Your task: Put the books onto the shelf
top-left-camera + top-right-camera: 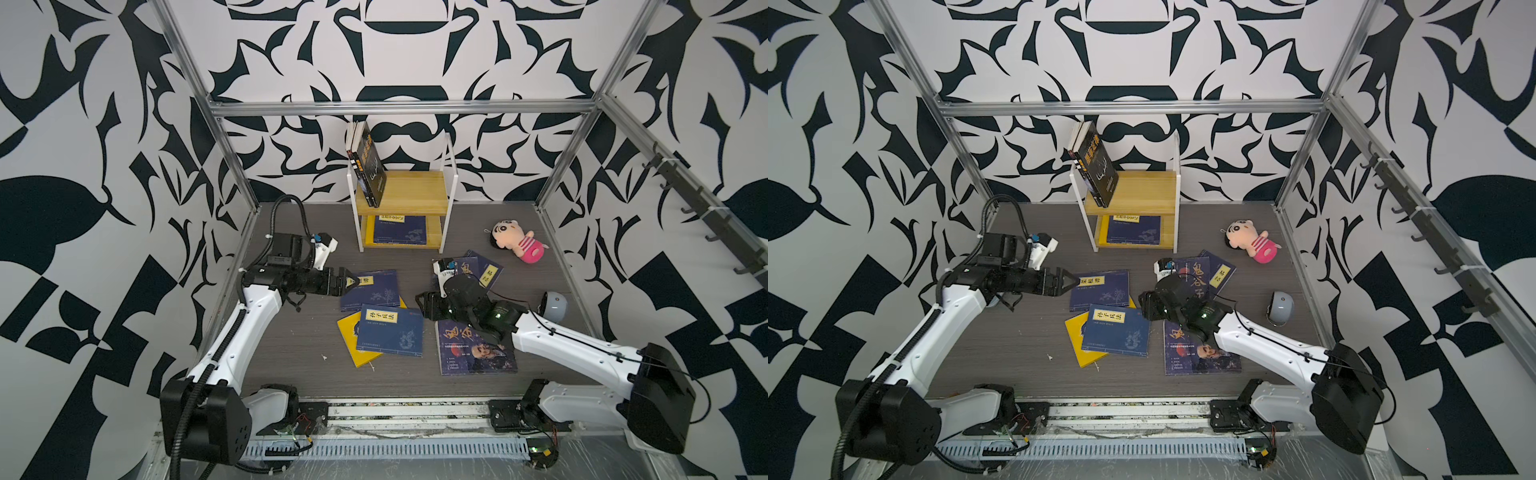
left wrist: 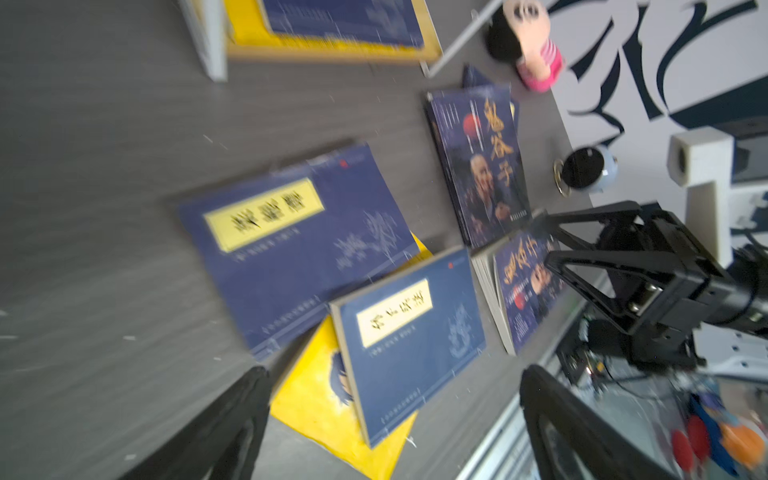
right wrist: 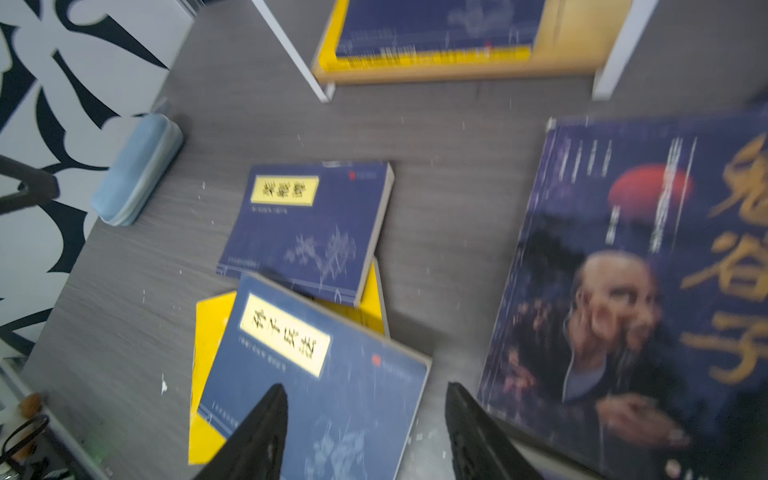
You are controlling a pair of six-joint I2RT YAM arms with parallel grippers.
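Back of bench (image 1: 291, 340), centre: shelf (image 1: 415, 187). On the top tier, black books (image 1: 371, 166) lean against the left frame post. On the lower tier, a shelved navy book (image 1: 399, 229) lies flat.

Loose on the bench in front of the shelf:
- far navy book (image 1: 372, 291), with near navy book (image 1: 390, 334) overlapping its lower edge; both lie on a yellow book (image 1: 348, 338)
- to their right, near portrait book (image 1: 473, 355)
- behind that, far portrait book (image 1: 1196, 274), partly hidden under the right arm and lying on a labelled navy book (image 1: 489, 272)

The left pincer (image 1: 353, 281) is spread wide with nothing between the jaws. Its tips are at the left edge of the far navy book, by the yellow label. Contact cannot be told.

The right pincer (image 3: 363, 390) has its jaws parted and grips nothing. It hangs over the gap between the near navy book and a portrait book, which lies just beside one of its fingers.

A plush doll (image 1: 517, 243) lies right of the shelf, well apart from both pincers.
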